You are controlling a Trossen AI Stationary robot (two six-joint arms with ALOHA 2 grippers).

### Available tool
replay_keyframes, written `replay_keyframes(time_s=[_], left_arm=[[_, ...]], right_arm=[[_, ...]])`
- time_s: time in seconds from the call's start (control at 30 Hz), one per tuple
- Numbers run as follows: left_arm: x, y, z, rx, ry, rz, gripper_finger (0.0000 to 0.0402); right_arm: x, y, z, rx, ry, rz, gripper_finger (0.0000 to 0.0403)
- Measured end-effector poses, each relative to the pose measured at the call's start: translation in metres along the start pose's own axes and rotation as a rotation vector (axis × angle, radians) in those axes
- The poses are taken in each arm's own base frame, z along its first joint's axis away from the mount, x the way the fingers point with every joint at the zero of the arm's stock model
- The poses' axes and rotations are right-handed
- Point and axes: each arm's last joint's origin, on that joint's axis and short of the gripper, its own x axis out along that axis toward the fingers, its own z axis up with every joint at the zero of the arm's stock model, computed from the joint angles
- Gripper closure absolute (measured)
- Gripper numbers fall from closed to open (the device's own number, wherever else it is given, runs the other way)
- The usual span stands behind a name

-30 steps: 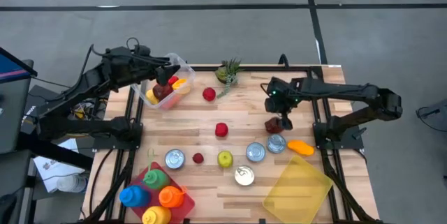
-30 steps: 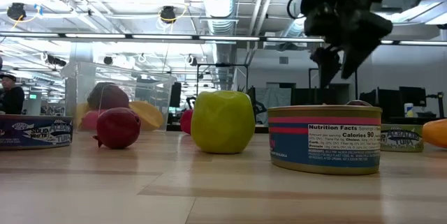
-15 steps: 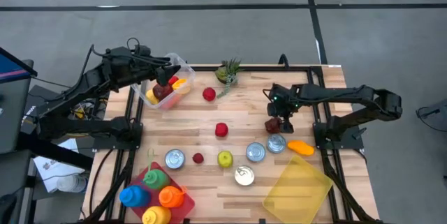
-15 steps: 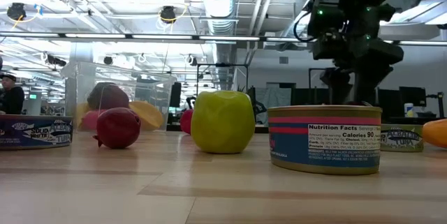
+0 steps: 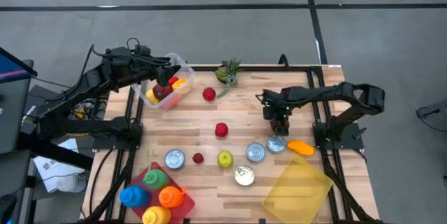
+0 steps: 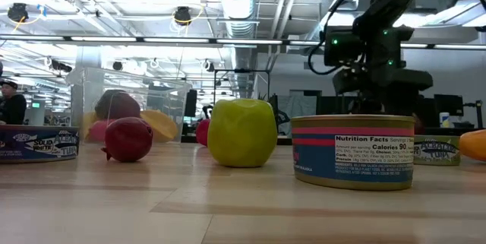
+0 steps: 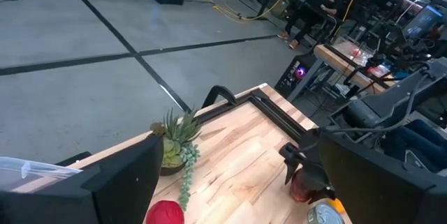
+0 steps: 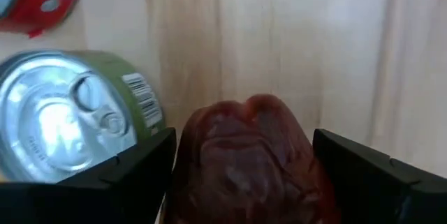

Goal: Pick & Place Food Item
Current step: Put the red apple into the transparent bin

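Note:
A dark red, lobed food item (image 8: 248, 161) lies on the wooden table near its right side. My right gripper (image 5: 279, 118) has come down over it from above and is open. Its two fingers (image 8: 133, 175) stand on either side of the item, close to its flanks. In the left wrist view the same item (image 7: 302, 190) shows under that gripper. In the low view the gripper (image 6: 376, 96) stands behind a short, wide can, which hides the item. My left gripper (image 5: 165, 77) hangs open over the clear tub (image 5: 183, 67) at the far left. My right gripper straddles the dark red item's sides (image 8: 192, 147) from above, pointing down, while the item rests on the table. Whether the fingers touch it, I cannot tell.
A green-labelled can (image 8: 77, 112) lies right beside the item, a red-labelled can (image 5: 255, 151) and an orange item (image 5: 300, 147) are close by. A yellow container (image 5: 297, 185) sits at the near right. Red fruits, a green apple (image 5: 225, 158), more cans, bottles and a small plant (image 5: 227, 72) spread leftward.
My right gripper has come down from well above the table onto the dark red item, moving slightly toward the near edge, and its fingers now stand around it. The item has stayed in place.

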Motion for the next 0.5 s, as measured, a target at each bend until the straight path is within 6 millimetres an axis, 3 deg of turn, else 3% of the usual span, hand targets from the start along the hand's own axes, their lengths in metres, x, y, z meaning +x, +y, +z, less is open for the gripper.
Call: replay_keyframes(time_s=[0.3, 0.5], left_arm=[[0.000, 0.000, 0.000, 0.000, 0.000, -0.001, 0.0027], [0.000, 0.000, 0.000, 0.000, 0.001, -0.001, 0.0027]], right_arm=[[0.001, 0.000, 0.000, 0.025, 0.018, -0.002, 0.0136], [-0.014, 0.000, 0.008, 0.027, -0.019, 0.016, 0.0142]])
